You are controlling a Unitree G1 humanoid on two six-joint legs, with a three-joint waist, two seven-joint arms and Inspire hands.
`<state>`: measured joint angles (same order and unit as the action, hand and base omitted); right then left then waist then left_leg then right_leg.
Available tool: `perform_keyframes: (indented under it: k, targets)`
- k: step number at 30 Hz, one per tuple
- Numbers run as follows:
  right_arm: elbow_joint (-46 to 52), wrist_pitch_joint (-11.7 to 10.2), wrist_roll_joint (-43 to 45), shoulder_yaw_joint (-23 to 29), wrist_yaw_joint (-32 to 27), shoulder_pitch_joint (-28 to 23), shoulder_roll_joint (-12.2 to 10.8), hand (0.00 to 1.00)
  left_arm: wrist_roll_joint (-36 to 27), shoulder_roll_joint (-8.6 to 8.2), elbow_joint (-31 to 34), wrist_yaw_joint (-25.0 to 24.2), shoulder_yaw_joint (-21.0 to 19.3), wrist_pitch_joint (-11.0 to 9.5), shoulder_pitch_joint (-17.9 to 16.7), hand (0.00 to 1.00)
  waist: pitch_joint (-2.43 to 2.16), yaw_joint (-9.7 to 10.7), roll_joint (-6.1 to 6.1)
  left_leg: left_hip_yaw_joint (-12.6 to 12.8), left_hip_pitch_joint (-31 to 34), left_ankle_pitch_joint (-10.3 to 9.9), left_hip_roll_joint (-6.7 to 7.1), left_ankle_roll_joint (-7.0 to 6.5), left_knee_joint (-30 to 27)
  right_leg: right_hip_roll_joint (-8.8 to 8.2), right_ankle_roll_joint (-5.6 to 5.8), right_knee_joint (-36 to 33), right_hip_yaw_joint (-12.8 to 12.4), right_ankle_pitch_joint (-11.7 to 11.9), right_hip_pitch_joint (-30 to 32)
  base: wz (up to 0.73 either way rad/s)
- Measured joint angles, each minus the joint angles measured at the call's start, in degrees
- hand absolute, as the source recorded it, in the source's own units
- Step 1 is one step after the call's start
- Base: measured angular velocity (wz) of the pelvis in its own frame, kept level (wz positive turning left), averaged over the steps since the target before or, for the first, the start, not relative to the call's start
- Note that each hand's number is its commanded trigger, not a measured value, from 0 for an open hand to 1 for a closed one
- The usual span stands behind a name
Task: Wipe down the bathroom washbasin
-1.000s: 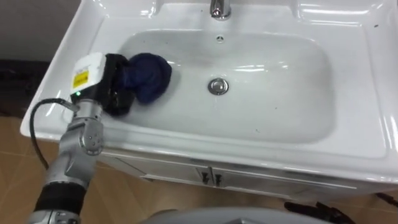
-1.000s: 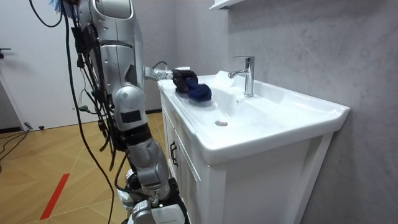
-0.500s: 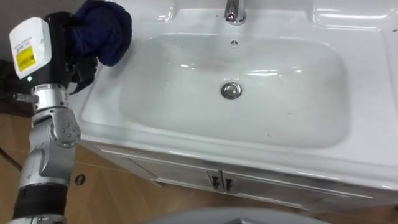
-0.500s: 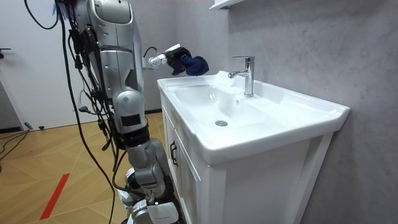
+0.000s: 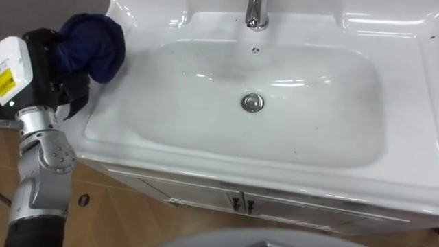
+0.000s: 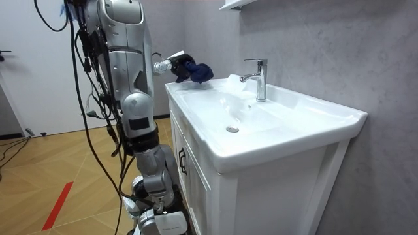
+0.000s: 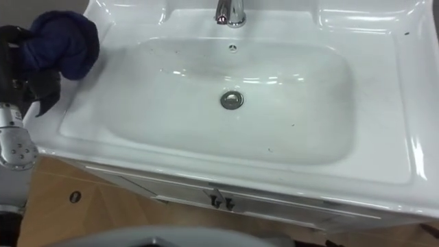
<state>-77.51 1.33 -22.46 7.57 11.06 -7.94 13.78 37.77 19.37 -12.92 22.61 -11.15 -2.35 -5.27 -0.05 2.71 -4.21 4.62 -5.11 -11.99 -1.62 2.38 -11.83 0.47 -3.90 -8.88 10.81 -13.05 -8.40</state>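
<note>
A white basin [image 5: 171, 147] [image 7: 384, 82] [image 6: 326, 111] sits in a white cabinet, with a round metal drain [image 5: 252, 103] [image 7: 232, 100] in its bowl. My left hand [image 5: 49, 65] [image 7: 24, 65] [image 6: 175, 64] is lifted above the basin's left rim, shut on a bunched dark blue cloth [image 5: 92, 44] [image 7: 63, 41] [image 6: 198, 72]. The cloth hangs clear of the bowl, over the left rim. I stand at the basin's front.
A chrome tap [image 5: 256, 14] [image 7: 230, 12] [image 6: 258, 78] rises at the back of the basin. Cabinet doors with small handles [image 5: 240, 204] are below the front rim. A grey wall [image 6: 326, 52] is behind the basin, and wooden floor [image 6: 52, 170] lies to the room view's left.
My left hand lifted the blue cloth out of the bowl's left side, up above the left rim. Since half a second ago it has come slightly lower. The eye view shifted.
</note>
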Motion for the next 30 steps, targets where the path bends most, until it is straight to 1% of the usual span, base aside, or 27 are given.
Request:
perform_keyframes:
  k: [1,3,5,8,9,10,11,12,13,16,18,22,30]
  targets:
    - [-0.01,0.02,0.02,-0.01,0.15,0.00,-0.01,0.00,0.01,0.00,-0.77,-0.35,0.02,0.42,0.00,1.00,0.00,0.06,0.00,0.00,-0.04,0.00,0.00,0.00,-0.01,0.00,0.00,0.03,0.00,0.00,-0.08,0.00]
    - [-0.29,0.15,0.08,0.02,0.34,-0.25,0.02,0.00,0.00,-0.02,-3.83,-0.93,0.08,2.00,-0.09,1.00,0.03,0.11,-0.07,-0.01,-0.31,0.00,0.01,0.00,-0.02,0.02,0.00,0.16,0.03,0.00,-0.44,0.00]
    - [-0.19,0.88,0.07,0.02,0.30,-0.53,0.12,0.00,0.04,-0.11,-5.18,-0.97,0.07,3.07,-0.39,1.00,0.03,0.06,-0.22,0.00,-0.41,0.00,0.06,0.00,-0.09,0.03,0.05,0.18,-0.16,-0.07,-0.61,0.00]
    - [-0.09,1.85,0.10,0.02,0.14,-0.62,0.53,0.00,-0.05,-0.33,-5.20,-0.97,0.09,3.48,-0.66,1.00,-0.01,0.13,-0.90,0.06,-0.49,0.00,0.14,0.00,-0.14,-0.05,0.07,0.13,-0.12,-0.08,-0.69,-0.01]
    - [-0.03,2.28,0.23,0.02,0.12,-0.62,0.93,0.00,-0.10,-0.47,-5.22,-0.98,0.10,3.82,-0.78,0.83,0.02,0.21,-1.18,0.12,-0.55,0.00,0.15,0.00,-0.10,-0.12,0.08,0.08,-0.14,-0.08,-0.68,-0.04]
    - [-0.02,2.46,0.25,0.02,0.12,-0.65,1.10,0.00,-0.10,-0.57,-5.22,-0.99,0.10,3.93,-0.87,0.71,0.05,0.26,-1.22,0.14,-0.58,0.00,0.16,0.00,-0.05,-0.13,0.09,0.07,-0.13,-0.08,-0.68,-0.03]
    - [-0.02,2.52,0.25,0.02,0.05,-0.72,1.27,0.00,-0.09,-0.74,-5.22,-1.09,0.10,4.21,-0.98,0.42,-0.05,0.31,-1.37,0.16,-0.62,0.00,0.16,0.00,0.02,-0.13,0.09,0.07,-0.13,-0.09,-0.69,0.00]
    - [-0.02,2.53,0.25,0.02,-0.01,-0.82,1.33,0.00,-0.08,-0.82,-5.22,-1.25,0.10,4.63,-1.01,0.17,-0.06,0.32,-1.38,0.16,-0.64,0.00,0.16,0.00,0.03,-0.11,0.09,0.09,-0.10,-0.09,-0.71,0.00]
    - [-0.02,2.54,0.25,0.03,-0.03,-0.98,1.34,0.00,-0.08,-0.82,-5.21,-1.41,0.10,4.79,-1.01,0.00,-0.07,0.32,-1.40,0.15,-0.63,0.00,0.15,0.00,0.04,-0.10,0.09,0.10,-0.08,-0.09,-0.71,0.00]
    - [0.01,2.69,0.42,0.01,-0.30,-1.22,1.37,0.00,-0.06,-1.02,-5.07,-1.99,0.15,4.90,-1.24,0.00,-0.09,0.33,-1.42,0.16,-0.66,0.01,0.15,0.00,0.12,-0.11,0.09,0.12,0.02,-0.09,-0.74,0.00]
    - [0.04,3.09,0.48,-0.06,-0.53,-1.22,1.39,0.00,0.06,-1.06,-4.56,-2.01,0.19,4.88,-1.54,0.00,-0.06,0.29,-1.28,0.15,-0.66,0.01,0.15,0.00,0.18,-0.12,0.10,0.08,0.00,-0.10,-0.73,0.00]
    - [0.17,3.11,0.09,-0.07,-0.52,-1.04,1.38,0.00,0.30,-1.06,-2.83,-2.02,0.20,4.96,-1.61,0.00,-0.05,0.34,-0.90,0.12,-0.65,0.01,0.18,-0.01,0.18,-0.12,0.18,0.07,-0.07,-0.14,-0.74,0.00]
    - [1.68,2.20,-3.64,-0.14,-0.59,-0.76,0.89,0.00,0.18,-1.06,-1.23,-1.83,0.30,4.82,-1.61,0.00,0.06,0.36,-0.39,0.15,-0.81,0.01,0.19,-0.01,0.20,-0.09,0.20,0.15,-0.45,-0.13,-0.78,-0.01]
